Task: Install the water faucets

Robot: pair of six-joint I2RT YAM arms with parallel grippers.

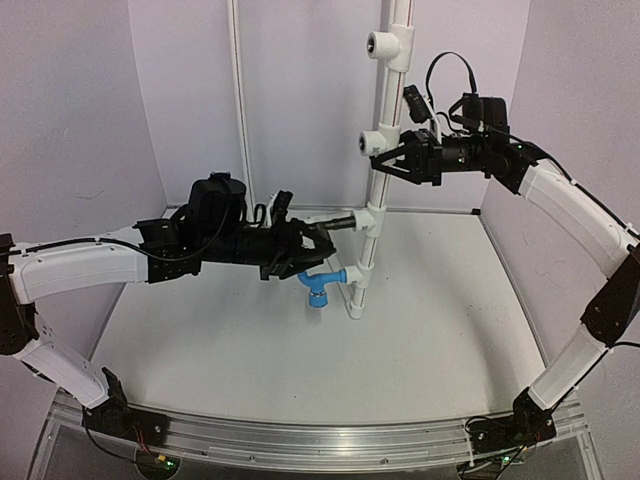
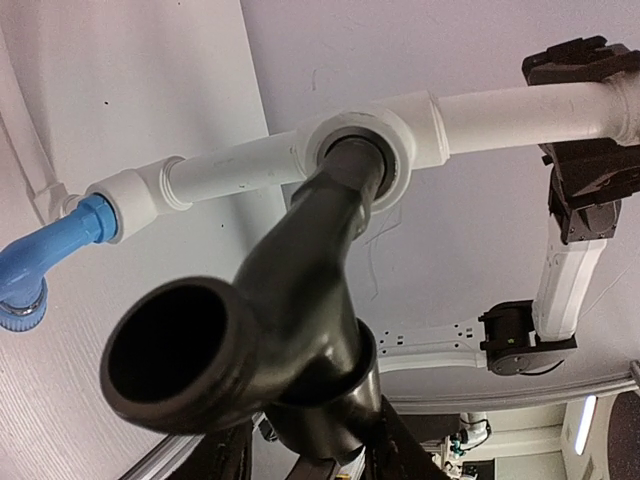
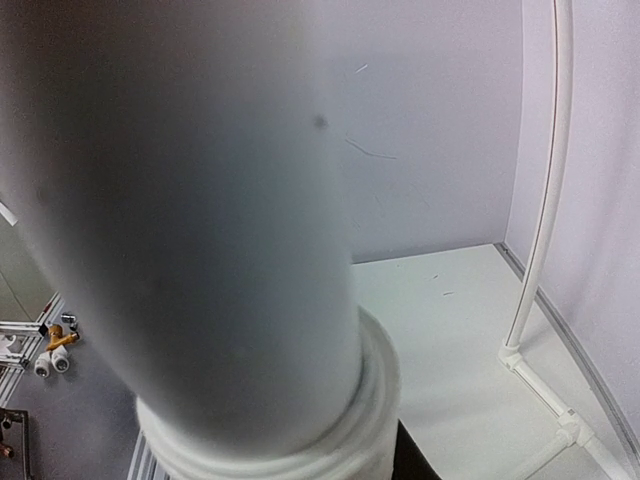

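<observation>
Firmly, the left gripper clamps the black plastic lever faucet, whose stem sits in a white tee socket. Higher up, the right gripper clasps the white upright pipe. A bright blue faucet hangs from the lowest fitting.

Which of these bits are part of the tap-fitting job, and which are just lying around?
Part of the job:
- black faucet, held by the left claw
- blue faucet, already on
- white pipe with its tee sockets, gripped by the right claw

Just lying about:
- thin wall conduit
- small loose fittings off to the side
</observation>
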